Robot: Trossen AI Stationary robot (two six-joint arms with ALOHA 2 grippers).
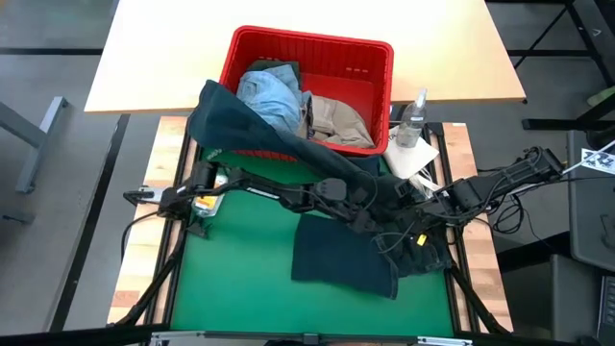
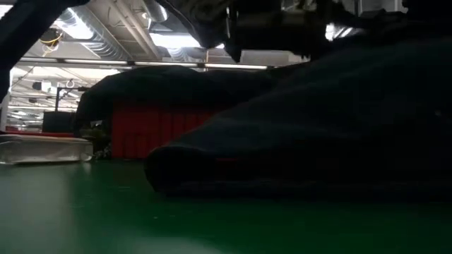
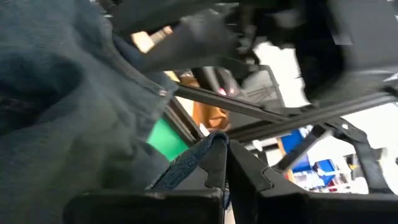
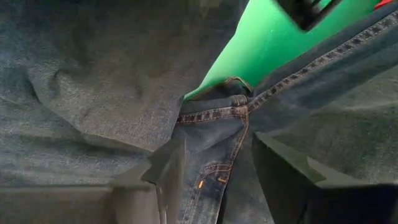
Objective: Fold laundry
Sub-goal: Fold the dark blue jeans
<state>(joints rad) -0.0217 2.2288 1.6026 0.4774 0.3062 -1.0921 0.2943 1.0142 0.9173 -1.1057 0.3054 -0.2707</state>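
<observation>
1. High view: one red basket [image 1: 370,60] at the far end of the green mat [image 1: 240,259]. Inside it, one light blue denim piece [image 1: 269,91] and one beige piece [image 1: 336,117]. One pair of dark jeans [image 1: 346,245] runs from the basket's left rim across the mat to the right half, where it lies flat. One spray bottle [image 1: 413,120] and one white cloth [image 1: 413,159] sit right of the basket. Two arms meet over the jeans mid-mat: left gripper [image 1: 380,207], right gripper [image 1: 408,231]. The mat's near edge is bare; wood strips border both sides.
2. Low view: jeans [image 2: 318,134] fill the right side as one dark heap, the basket [image 2: 152,130] behind. Bare mat in front.
3. Left wrist view: left gripper [image 3: 225,163] is closed tight, pinching a jeans edge [image 3: 202,149] between its tips.
4. Right wrist view: right gripper [image 4: 214,168] is spread wide, fingers [image 4: 168,171] either side of a jeans seam [image 4: 211,146], pressed into the denim; can't tell if it grips. A green mat wedge shows beyond.
</observation>
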